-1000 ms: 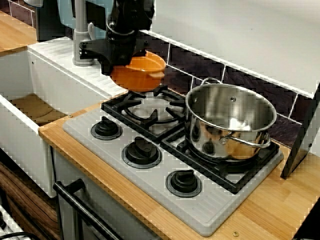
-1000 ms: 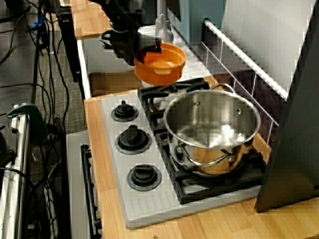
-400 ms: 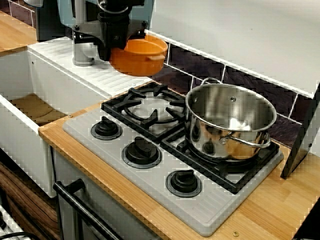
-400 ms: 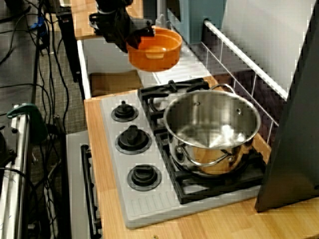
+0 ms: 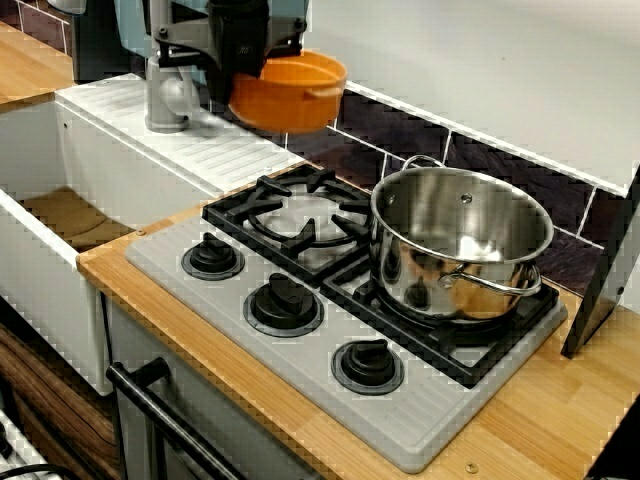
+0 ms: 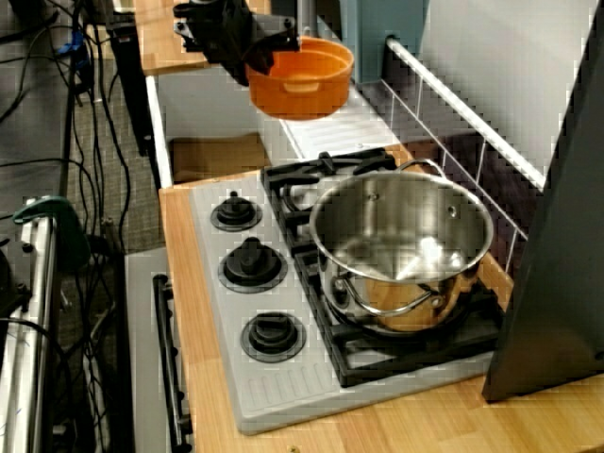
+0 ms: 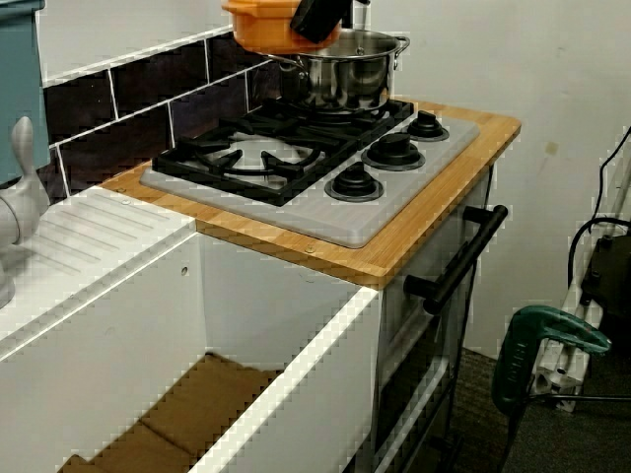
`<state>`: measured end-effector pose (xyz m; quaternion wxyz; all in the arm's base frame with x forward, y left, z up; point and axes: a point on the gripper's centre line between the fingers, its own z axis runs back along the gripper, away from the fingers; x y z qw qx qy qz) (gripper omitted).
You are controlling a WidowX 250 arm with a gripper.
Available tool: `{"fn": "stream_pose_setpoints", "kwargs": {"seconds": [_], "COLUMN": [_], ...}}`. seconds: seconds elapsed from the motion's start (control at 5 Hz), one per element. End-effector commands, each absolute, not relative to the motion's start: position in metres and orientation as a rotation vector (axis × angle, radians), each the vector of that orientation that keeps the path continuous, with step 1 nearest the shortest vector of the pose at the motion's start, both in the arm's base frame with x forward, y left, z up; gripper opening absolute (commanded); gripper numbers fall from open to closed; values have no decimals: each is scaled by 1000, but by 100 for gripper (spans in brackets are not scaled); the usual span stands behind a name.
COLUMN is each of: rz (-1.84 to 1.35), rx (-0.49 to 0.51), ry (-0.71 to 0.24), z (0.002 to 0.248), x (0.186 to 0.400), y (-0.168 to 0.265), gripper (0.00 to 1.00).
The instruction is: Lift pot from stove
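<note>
The orange pot [image 5: 288,92] hangs in the air, clear of the stove [image 5: 340,300], up near the top of the front view and over the left burner. The black gripper [image 5: 240,60] pinches the pot's rim on the side nearest the stove's front edge; the rest of the pot sticks out from the gripper toward the dark tiled backsplash [image 5: 420,140]. In the side view the pot [image 6: 300,77] sits level, its open mouth up, with one stubby handle facing the camera, and the gripper [image 6: 260,52] clamps the rim on the left. From the low view only the pot's bottom half [image 7: 268,28] shows at the top edge, with a black finger [image 7: 317,15] across it.

The left rear burner grate [image 5: 300,215] is bare. The steel pot [image 5: 460,245] rests on the right burner, well apart from the orange one. Three black knobs [image 5: 285,300] line the stove's front edge, on the wooden counter [image 5: 200,350].
</note>
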<state>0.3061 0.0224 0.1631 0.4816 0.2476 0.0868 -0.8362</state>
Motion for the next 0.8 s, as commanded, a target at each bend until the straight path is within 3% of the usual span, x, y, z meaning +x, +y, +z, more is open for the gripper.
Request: {"fn": "stream_pose_setpoints", "kwargs": {"seconds": [0.0,0.6], "rz": [-2004,-1985], "rx": [696,711], "ry": [127,91], "z": [202,224], "x": [316,322], "y": [21,21], "gripper": [0,0]}}
